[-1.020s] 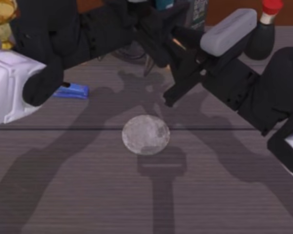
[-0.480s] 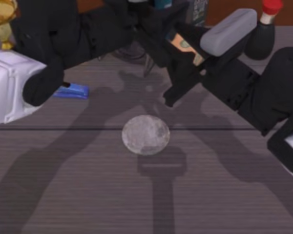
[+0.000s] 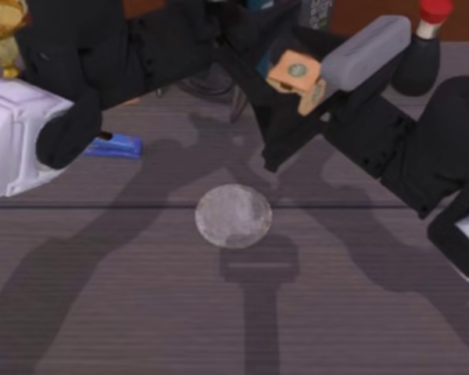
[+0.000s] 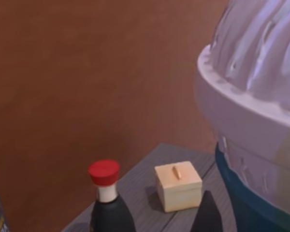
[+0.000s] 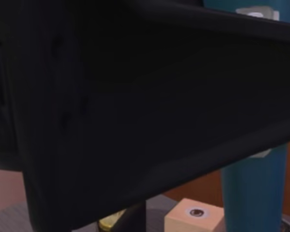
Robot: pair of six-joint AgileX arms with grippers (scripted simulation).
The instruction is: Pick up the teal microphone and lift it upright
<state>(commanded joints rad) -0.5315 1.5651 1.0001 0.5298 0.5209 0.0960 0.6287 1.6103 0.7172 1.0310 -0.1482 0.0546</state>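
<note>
Teal microphone point(image 3: 233, 216) stood upright between the two claws, toward the far side of the desk point(image 3: 102, 312). From above parts of its teal handle showed between the claws. The left wrist view had the ribbed head and the teal collar below it point(image 4: 261, 96) close up. The right wrist view showed the teal handle point(image 5: 251, 183) running vertically, with the white switch strip high on it.

The dark tip of the right claw point(image 3: 270, 158) was right at the microphone's handle. A dark tip of the left claw point(image 4: 206, 217) showed beside the teal collar. Whether either claw was spread or closed, or had hold of the handle, could not be told.

Just to the right of the microphone a small wooden box point(image 3: 295, 76) sat among the arms. A dark bottle with a red cap point(image 3: 422, 55) stood by the far edge. A blue stapler point(image 3: 113, 145) lay well to the microphone's left. Nearer than the microphone lay open desk surface crossed by shadows.
</note>
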